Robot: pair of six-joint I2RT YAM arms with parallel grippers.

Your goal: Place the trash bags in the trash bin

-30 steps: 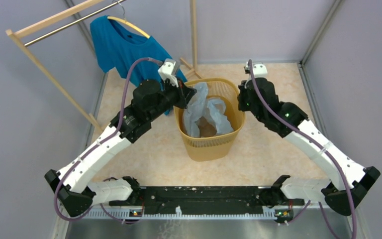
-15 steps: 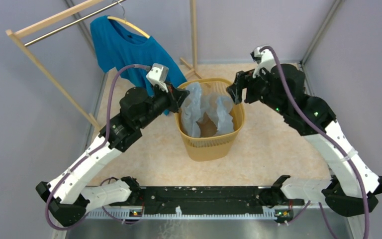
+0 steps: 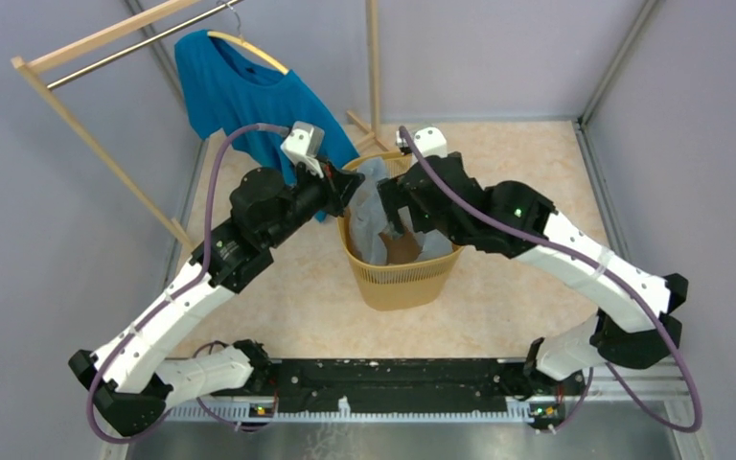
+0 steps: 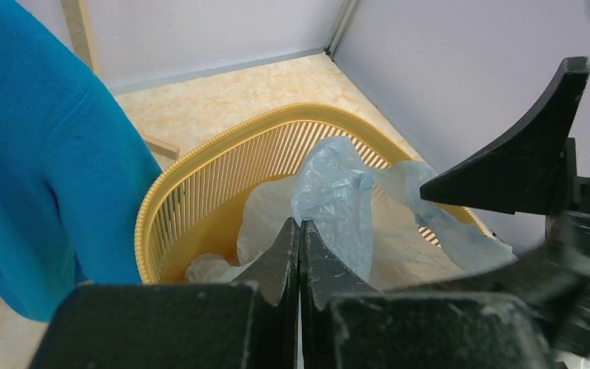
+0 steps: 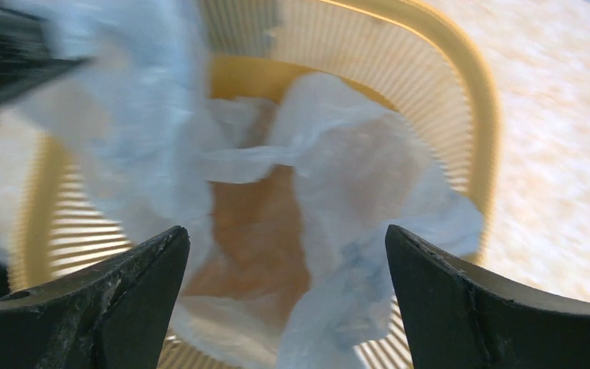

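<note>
Both arms reach forward and inward, elbows raised. Left gripper [image 4: 299, 232]: jaws pressed fully together. Right gripper [image 5: 288, 244]: jaws spread wide, pointing downward.

Beige table [image 3: 297, 297] bears the trash bin [image 3: 407, 283] and, seemingly, wooden rack [image 3: 373, 67].

Just ahead of the left gripper's [image 4: 299, 227] matt black, faintly scuffed plastic fingers, the trash bag [image 4: 338, 196] is thin translucent film, pale blue-grey, wrinkled and glossy. Around it, the trash bin [image 4: 200, 165] is smooth yellow-orange plastic with finely ribbed, slotted walls and a beaded rim. To that gripper's left hangs a T-shirt [image 4: 38, 154] of opaque teal knit cloth, matt and soft-looking. Between the right gripper's [image 5: 284, 238] grainy matt black fingers the same film looks milky and creased, and to their right the table [image 5: 561, 115] is a smooth, pale marbled beige surface with a dull sheen.
</note>
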